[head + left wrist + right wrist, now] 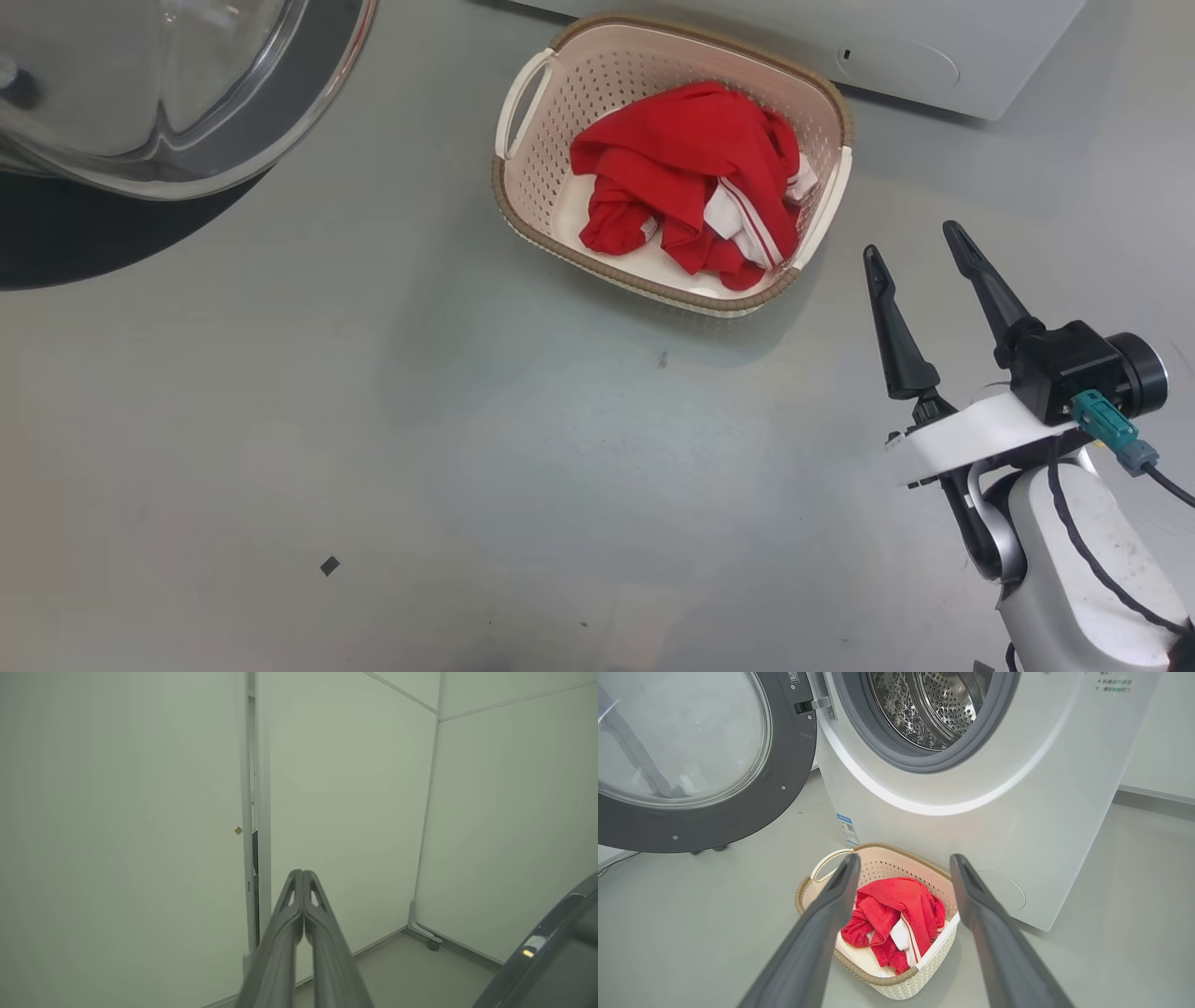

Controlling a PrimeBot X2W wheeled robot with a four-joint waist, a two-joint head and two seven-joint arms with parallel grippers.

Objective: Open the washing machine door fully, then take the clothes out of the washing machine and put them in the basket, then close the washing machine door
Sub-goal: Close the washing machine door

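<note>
Red cloth with white panels, the clothes (686, 177), lies bunched inside the basket (653, 291). The basket sits on the grey floor (373, 420), just in front of the washing machine (934, 47).

Your right gripper (913, 241) is at the lower right of the head view. Its pale forearm (1074, 560) rises from the bottom corner. Its two dark fingers point up and a little left, towards the basket's near right corner but apart from it. They stand wide apart with nothing between them.

In the right wrist view you look along those fingers, forward and down. The basket and the clothes show in the gap between them. Behind the basket rises the machine's white front with a small blue sticker (847, 828). The perforated steel drum (934, 709) shows through the grey-rimmed mouth.

The washing machine door (738, 812) is swung out on its hinge to the left of the mouth. The inner side of its dark ring and clear glass bowl faces that camera.

Your left gripper (303, 873) is closed, its fingers pressed together at the tips and holding nothing. It points at plain white wall panels (350, 812), with a strip of floor below. A dark curved edge (551, 942) cuts into the lower right corner of its wrist view. You cannot tell from that view what it belongs to.
</note>
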